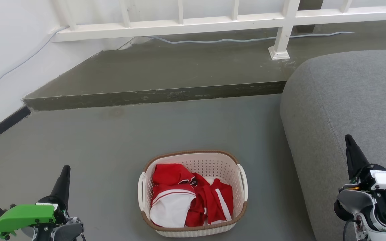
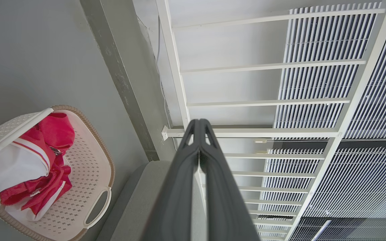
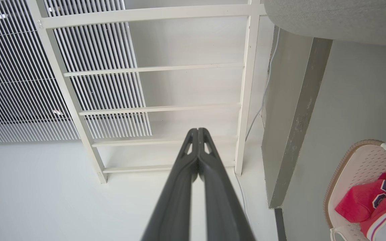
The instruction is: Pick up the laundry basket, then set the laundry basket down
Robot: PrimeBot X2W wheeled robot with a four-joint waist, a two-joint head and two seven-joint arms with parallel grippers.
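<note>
The laundry basket (image 1: 209, 167) sits upright on the grey floor (image 1: 95, 144), low in the middle of the head view, with its open top facing up. It looks a little longer from side to side, with a white handle (image 1: 141, 190) at each end. Its walls are cream plastic full of tiny holes, its corners are round, and a brown woven-look rim (image 1: 193, 152) goes around the top. Red and white clothes (image 1: 186, 197) lie crumpled inside. Smooth bare floor lies on its left and beyond it, up to a dark step (image 1: 152, 95) with a white railing (image 1: 179, 25). A soft grey sofa (image 1: 347, 100) is near on its right, with a strip of floor between. The left gripper (image 1: 66, 168) and right gripper (image 1: 348, 138) hang well apart from the basket, one on each side. Each has its two fingers pressed together and holds nothing.
</note>
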